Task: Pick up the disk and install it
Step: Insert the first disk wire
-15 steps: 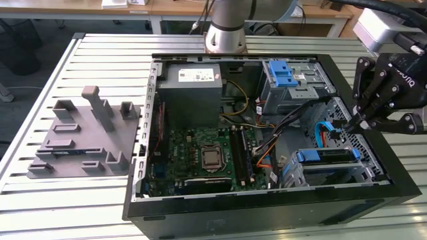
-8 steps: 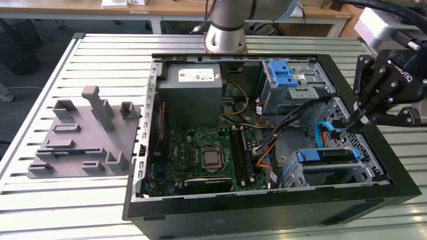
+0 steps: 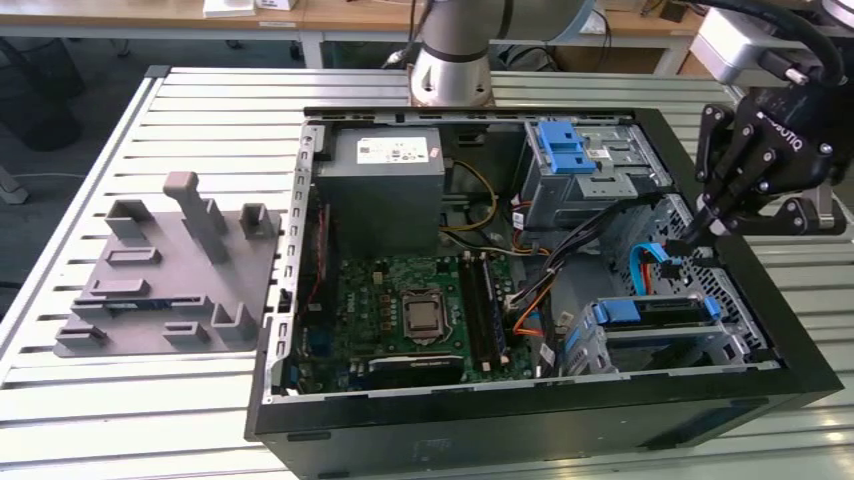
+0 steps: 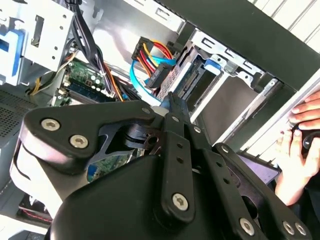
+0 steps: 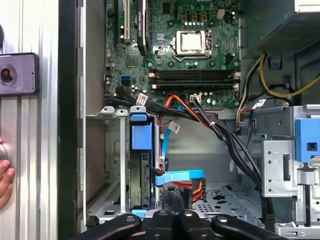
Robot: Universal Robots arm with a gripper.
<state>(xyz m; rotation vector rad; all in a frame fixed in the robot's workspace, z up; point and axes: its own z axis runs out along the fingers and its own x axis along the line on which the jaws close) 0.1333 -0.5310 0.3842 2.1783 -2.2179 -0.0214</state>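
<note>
The disk (image 3: pixel 654 312), silver-grey with a blue bracket, sits inside the lower drive cage (image 3: pixel 727 345) at the front right corner of the open computer case. In the first wrist view the disk (image 5: pixel 142 170) stands edge-on in that cage, its blue bracket uppermost. A blue cable connector (image 5: pixel 180 178) with red and orange wires hangs just beside it. My gripper (image 3: pixel 691 240) hovers above the cage, fingers pressed together, their tips (image 4: pixel 170 100) close to the blue cable (image 4: pixel 145 85). Nothing visible is held between the fingers (image 5: pixel 186 220).
The grey power-supply box (image 3: pixel 380 190) and the upper cage with a blue latch (image 3: pixel 574 150) stand at the back of the case. The motherboard (image 3: pixel 414 300) lies in the middle, crossed by black cables. A grey fixture (image 3: pixel 160 270) rests on the table at the exterior view's left. A person's hand (image 4: pixel 300 140) rests beside the case.
</note>
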